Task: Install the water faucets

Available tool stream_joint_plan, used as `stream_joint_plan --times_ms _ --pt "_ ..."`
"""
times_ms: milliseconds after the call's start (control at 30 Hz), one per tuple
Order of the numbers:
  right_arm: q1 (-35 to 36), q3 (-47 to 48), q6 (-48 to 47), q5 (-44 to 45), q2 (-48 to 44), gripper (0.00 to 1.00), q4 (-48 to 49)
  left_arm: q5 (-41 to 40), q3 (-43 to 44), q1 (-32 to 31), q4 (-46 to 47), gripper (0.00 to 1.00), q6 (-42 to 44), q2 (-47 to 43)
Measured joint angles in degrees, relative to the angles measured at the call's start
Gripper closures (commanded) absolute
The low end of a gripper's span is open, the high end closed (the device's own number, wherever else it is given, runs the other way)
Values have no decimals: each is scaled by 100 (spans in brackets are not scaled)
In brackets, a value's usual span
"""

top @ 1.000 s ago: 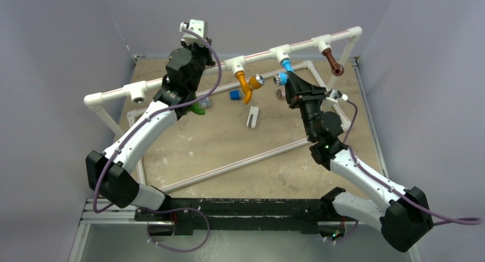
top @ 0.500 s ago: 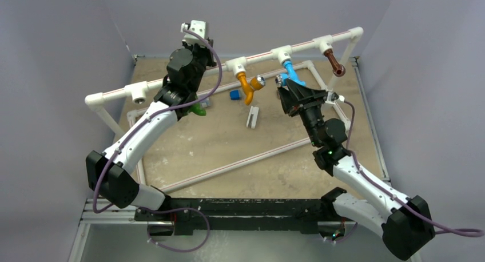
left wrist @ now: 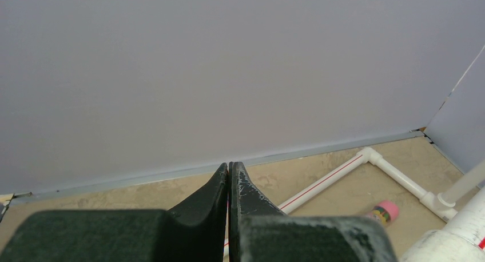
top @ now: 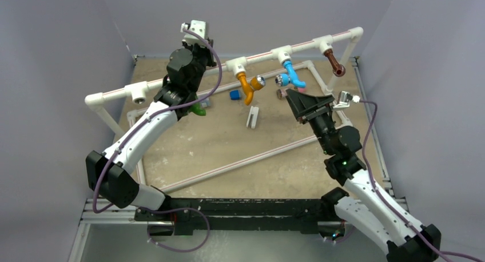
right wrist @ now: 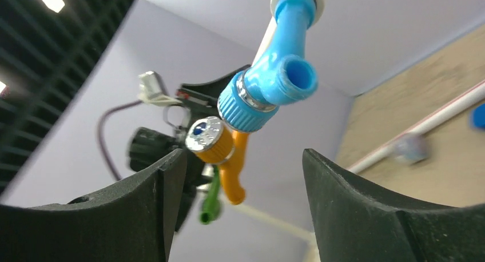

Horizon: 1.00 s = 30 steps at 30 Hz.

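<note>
On the raised white pipe (top: 260, 56) hang four water faucets: green, orange (top: 247, 86), blue (top: 289, 73) and brown (top: 333, 62). The green faucet (top: 198, 108) is partly hidden under my left arm. My right gripper (top: 294, 97) is open just below and in front of the blue faucet, not touching it. In the right wrist view the blue faucet (right wrist: 274, 84) hangs above the open right gripper (right wrist: 243, 167), with the orange faucet (right wrist: 229, 159) and green faucet (right wrist: 210, 205) behind. My left gripper (left wrist: 229, 167) is shut on nothing, raised and pointing at the back wall.
A small blue cube (top: 234, 94), a white clip (top: 252, 116) and a pink-capped cylinder (left wrist: 384, 212) lie on the board. A low white pipe frame (top: 240, 162) runs around them. A tee (top: 137, 91) with an open socket sits on the raised pipe at the left.
My right gripper has opened off the blue faucet and drawn back towards me. The blue faucet stays on the pipe. The left arm has not moved.
</note>
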Motion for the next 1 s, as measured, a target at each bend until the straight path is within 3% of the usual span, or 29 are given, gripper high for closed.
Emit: stream_joint_plan --times_ms 267,500,733,1000 --pt "0 754 -2750 476 -461 23 -1508 -2 0 0 2 100 2 2" --pt "0 1569 -6013 887 -472 20 -2559 0 0 0 4 100 0 7" --pt "15 1714 -9180 518 -485 19 -2977 -2 0 0 4 100 2 9" --pt "127 1604 -11901 -72 -444 17 -2909 0 2 0 2 100 0 7"
